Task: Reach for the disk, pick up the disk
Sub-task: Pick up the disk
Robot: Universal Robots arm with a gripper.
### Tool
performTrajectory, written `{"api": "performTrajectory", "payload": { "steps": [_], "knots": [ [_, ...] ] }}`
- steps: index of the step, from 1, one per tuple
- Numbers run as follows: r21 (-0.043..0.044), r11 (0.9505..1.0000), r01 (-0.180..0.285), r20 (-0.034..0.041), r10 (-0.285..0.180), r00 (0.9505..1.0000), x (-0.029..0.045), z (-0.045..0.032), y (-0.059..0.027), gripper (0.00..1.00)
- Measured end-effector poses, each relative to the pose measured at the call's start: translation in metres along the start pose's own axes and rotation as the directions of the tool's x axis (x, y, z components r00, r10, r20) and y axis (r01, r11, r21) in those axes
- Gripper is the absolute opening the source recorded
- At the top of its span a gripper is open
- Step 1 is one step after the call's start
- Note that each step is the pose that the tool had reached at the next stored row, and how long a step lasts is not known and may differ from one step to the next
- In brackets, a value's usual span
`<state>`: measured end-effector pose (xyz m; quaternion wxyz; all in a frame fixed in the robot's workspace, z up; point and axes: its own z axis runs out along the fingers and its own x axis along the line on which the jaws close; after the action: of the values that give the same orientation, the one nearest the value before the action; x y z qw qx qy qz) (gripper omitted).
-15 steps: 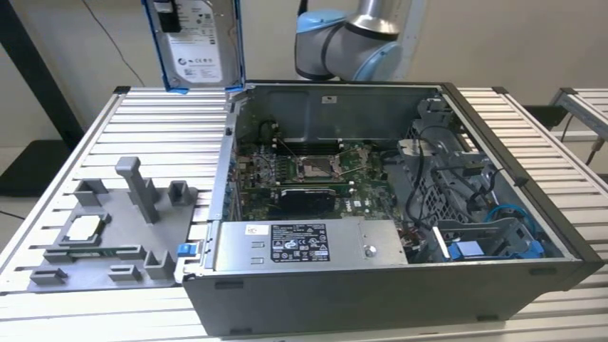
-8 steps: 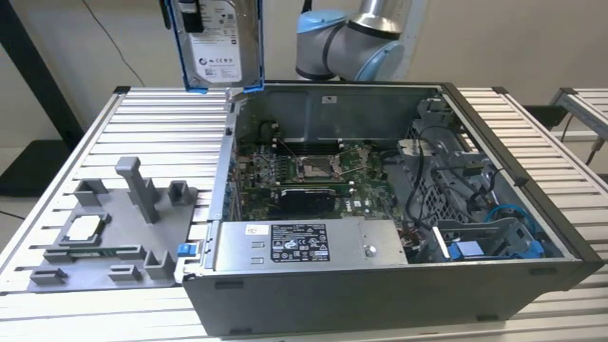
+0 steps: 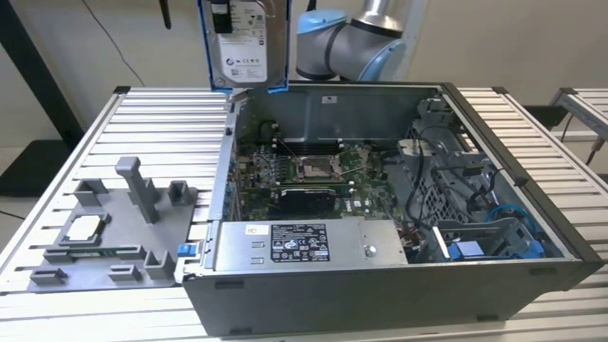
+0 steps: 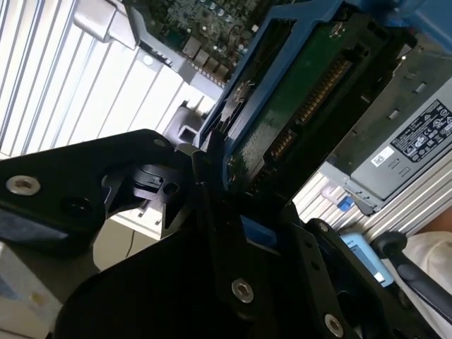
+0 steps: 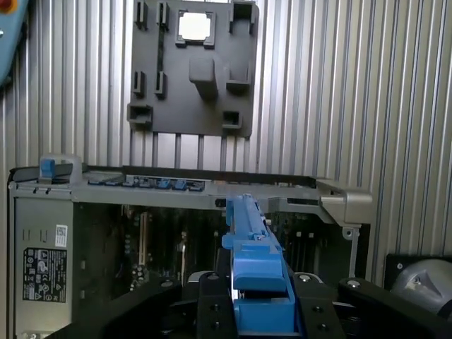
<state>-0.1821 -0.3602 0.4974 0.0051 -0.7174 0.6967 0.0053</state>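
The disk (image 3: 245,43), silver-grey with a white label and a blue frame, hangs upright high above the back left corner of the open computer case (image 3: 456,100) in the exterior view. In the second wrist view my gripper (image 4: 212,169) is shut on the disk (image 4: 296,120), whose green circuit-board side faces the camera. In the first wrist view the disk's blue frame edge (image 5: 247,233) sticks out from between the black fingers (image 5: 212,296) of my gripper (image 5: 261,282), above the case.
A grey fixture plate (image 3: 105,242) with a square silver chip (image 3: 84,226) lies on the slatted table (image 3: 161,121) at the exterior view's left. Inside the case are the motherboard (image 3: 304,171), the power supply (image 3: 304,246) and a blue bracket (image 3: 475,249). The arm (image 3: 352,43) stands behind.
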Motion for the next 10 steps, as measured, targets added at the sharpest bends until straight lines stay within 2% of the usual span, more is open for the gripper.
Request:
{"api": "performTrajectory", "payload": {
  "steps": [10],
  "knots": [
    [0.0000,1.0000,0.000,0.0001,0.000,1.0000,0.0008,0.0063,-0.0341,0.00]
  ]
}}
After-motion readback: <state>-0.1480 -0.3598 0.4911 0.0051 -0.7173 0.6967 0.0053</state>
